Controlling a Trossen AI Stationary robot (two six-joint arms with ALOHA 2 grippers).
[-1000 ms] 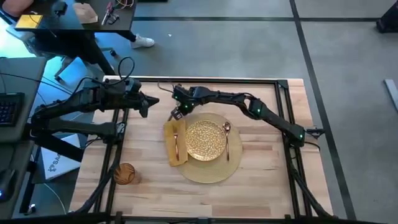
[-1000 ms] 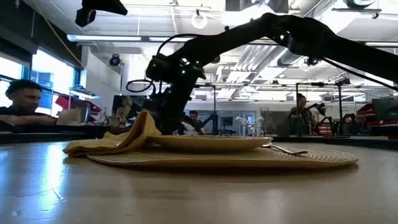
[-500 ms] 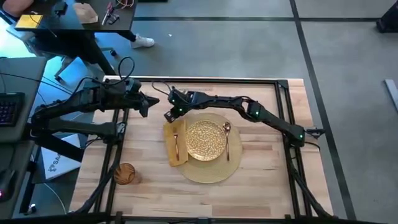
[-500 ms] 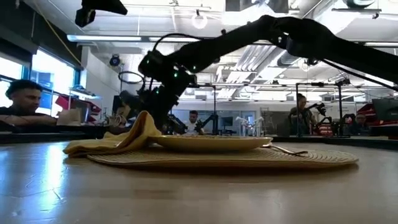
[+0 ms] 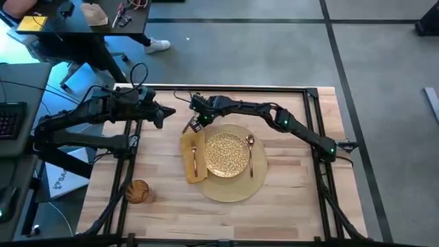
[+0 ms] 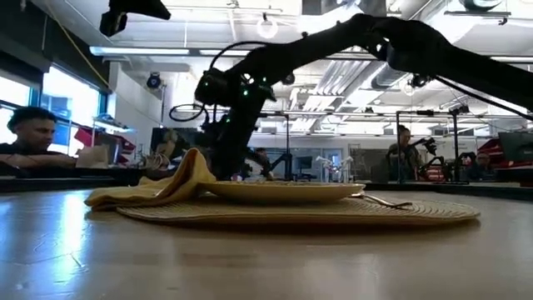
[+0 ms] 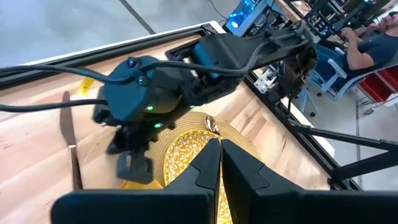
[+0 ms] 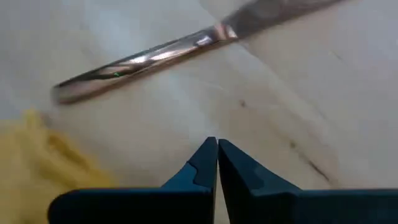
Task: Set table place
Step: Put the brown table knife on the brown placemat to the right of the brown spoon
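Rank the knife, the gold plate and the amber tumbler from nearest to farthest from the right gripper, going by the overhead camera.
Measured from the right gripper:
1. Knife: right beside it, on bare wood at the mat's far left edge.
2. Gold plate: centre of the mat, slightly toward the far side.
3. Amber tumbler: near-left corner of the table.

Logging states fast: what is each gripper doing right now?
Left gripper: shut, holding nothing, waiting at the table's left side.
Right gripper: shut, empty, just above the table beside a knife.
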